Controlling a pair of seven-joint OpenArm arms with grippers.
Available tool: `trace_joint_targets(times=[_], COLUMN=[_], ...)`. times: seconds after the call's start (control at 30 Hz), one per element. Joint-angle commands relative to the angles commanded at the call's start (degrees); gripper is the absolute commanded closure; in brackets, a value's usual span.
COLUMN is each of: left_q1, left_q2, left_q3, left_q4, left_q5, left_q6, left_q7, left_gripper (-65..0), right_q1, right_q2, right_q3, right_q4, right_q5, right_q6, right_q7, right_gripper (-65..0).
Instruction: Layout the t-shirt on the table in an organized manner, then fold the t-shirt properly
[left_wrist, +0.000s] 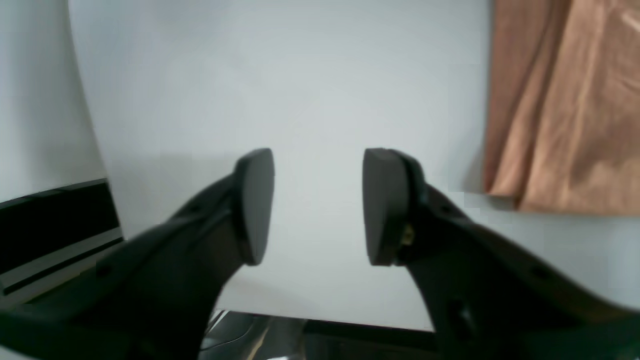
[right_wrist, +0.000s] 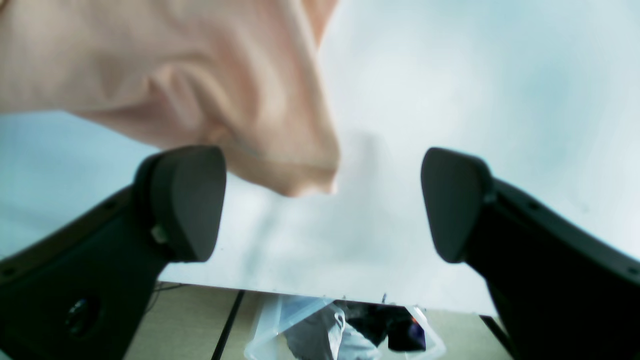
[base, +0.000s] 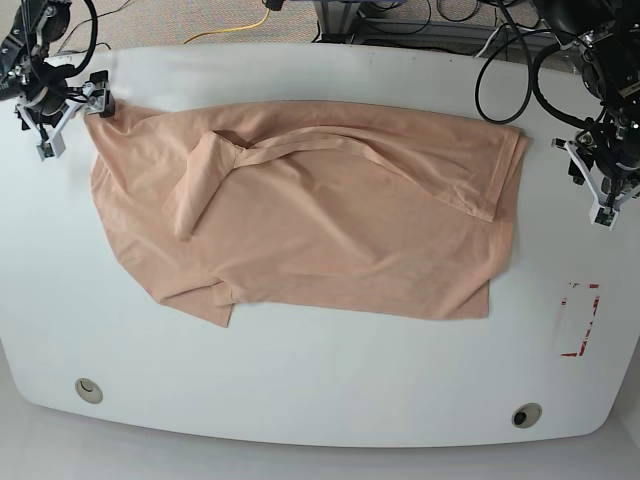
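The shirt (base: 320, 215) lies spread across the middle of the tabletop (base: 300, 390), mostly flat, but not yet tidy: one sleeve is flipped inward over the chest as a long diagonal band, and the lower corner nearest the right arm is tucked under itself. So the step in hand looks like the layout, not the fold.

The right gripper (right_wrist: 322, 205) sits at the shirt's far corner with its fingers spread and nothing between them; a tip of cloth hangs just in front of the gap. The left gripper (left_wrist: 318, 207) is also spread and empty, over bare tabletop, with the shirt's edge near but apart from it (its wrist view shows only folds of cloth to one side).

To do this well, each arm should probably pinch a single layer at an outer corner and draw outward, low and evenly, so the cloth slides rather than bunches. The flipped sleeve likely needs its own pick and turn-back before any fold is started.
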Motion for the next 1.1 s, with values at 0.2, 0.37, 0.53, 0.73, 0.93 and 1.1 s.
trace_joint_targets(times=[0.2,0.37,0.53,0.73,0.93,1.1], left_q1=[-0.1,-0.2,-0.3,0.1,1.8,3.4], left_q2=[0.0,0.1,2.7,5.5,6.4,7.4], left_q3=[0.0,0.0,0.0,3.7,8.0,12.0], left_q4=[0.0,0.0,0.0,0.0,0.0,0.0], left_q5=[-0.1,-0.2,-0.2,-0.2,-0.3,-0.3], left_q6=[0.0,0.0,0.0,0.0,0.0,0.0], left_q7=[0.0,0.0,0.0,1.1,2.4,2.5], left_gripper=[-29.7,-29.7,-29.9,-29.9,-29.9,-29.9], right_q1=[4.6,5.4,5.5,5.5,5.5,5.5], right_q2=[-0.7,-0.7,-0.7,-0.7,-0.7,-0.7], right_q3=[-0.1,0.0,0.0,0.0,0.0,0.1], right_q4=[-7.6,-8.7,-8.7,-8.7,-8.6,-8.6], right_q5=[-6.2,-6.5,-6.5,-6.4,-6.4,-6.4], right_q6=[0.00,0.00,0.00,0.00,0.00,0.00], right_q7=[0.3,0.3,0.3,0.3,0.3,0.3], right_gripper=[-57.2,-37.4,-8.4,-8.9,-8.9,-9.0])
